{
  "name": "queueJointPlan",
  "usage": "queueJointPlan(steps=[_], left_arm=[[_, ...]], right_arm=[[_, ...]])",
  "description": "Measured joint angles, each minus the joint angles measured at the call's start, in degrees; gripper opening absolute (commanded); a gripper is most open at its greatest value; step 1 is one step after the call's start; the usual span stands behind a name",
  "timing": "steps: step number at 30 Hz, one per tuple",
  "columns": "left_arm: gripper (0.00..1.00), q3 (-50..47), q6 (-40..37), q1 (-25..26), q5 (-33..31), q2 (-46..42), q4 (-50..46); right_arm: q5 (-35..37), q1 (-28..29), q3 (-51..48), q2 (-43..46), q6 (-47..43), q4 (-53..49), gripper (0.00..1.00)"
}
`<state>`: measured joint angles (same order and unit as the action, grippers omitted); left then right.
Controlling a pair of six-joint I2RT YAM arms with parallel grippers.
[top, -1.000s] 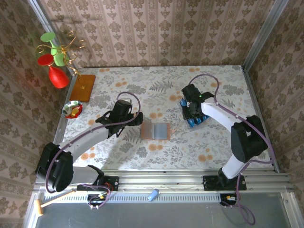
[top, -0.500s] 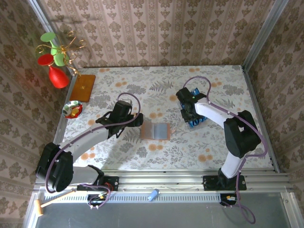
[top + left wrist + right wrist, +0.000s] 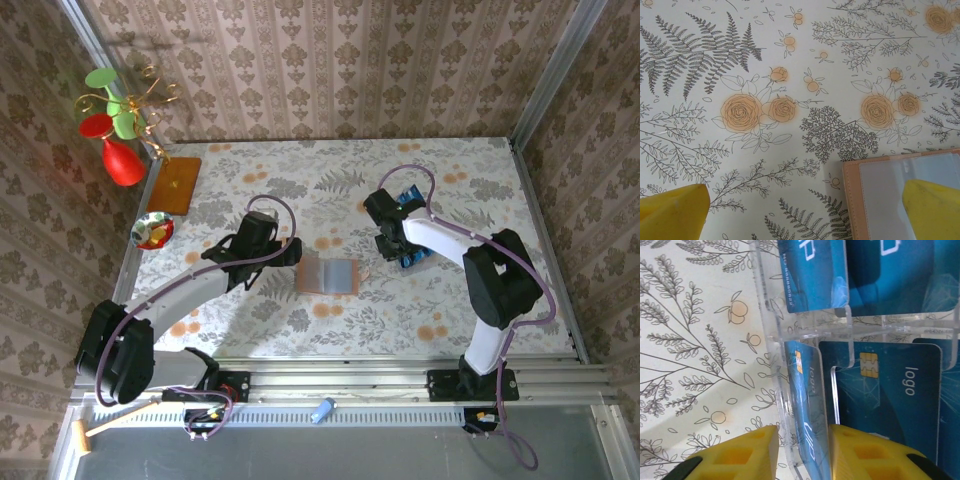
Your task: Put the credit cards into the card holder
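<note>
The right gripper has its yellow fingers on either side of one blue card standing on edge in the end slot of a clear rack. The jaws have drawn in over the last second. The right finger looks to be against the card face, but the left one sits by the rack wall, so I cannot tell whether the card is pinched yet. More cards lie in the neighbouring slots. From above, the wrist has turned and dropped a little at the rack and the right arm has folded in, its forearm reaching from the right edge across to the rack's left end. That suggests the pick is beginning and nothing has been carried over so far (the pockets I can see look bare).

The left gripper has kept its jaws spread wide and holds nothing. One finger hangs over a corner of the holder, the other over bare cloth. The holder lies open and flat mid-table, well apart from the rack, unmoved. The left arm stretches low from its base toward it.
</note>
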<state>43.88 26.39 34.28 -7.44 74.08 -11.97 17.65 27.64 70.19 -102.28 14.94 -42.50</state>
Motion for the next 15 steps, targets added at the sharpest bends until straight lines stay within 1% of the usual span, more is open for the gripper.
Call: queueJointPlan(steps=[12,15], left_arm=[[1.00,-0.6,0.0,-0.2,0.2,0.0,0.9],[1.00,-0.7,0.0,-0.3,0.1,0.0,1.0]], right_arm=[[0.2,0.0,0.6,-0.8,-0.3,0.0,0.19],[0.2,0.0,0.6,-0.9,-0.4,0.0,0.19]])
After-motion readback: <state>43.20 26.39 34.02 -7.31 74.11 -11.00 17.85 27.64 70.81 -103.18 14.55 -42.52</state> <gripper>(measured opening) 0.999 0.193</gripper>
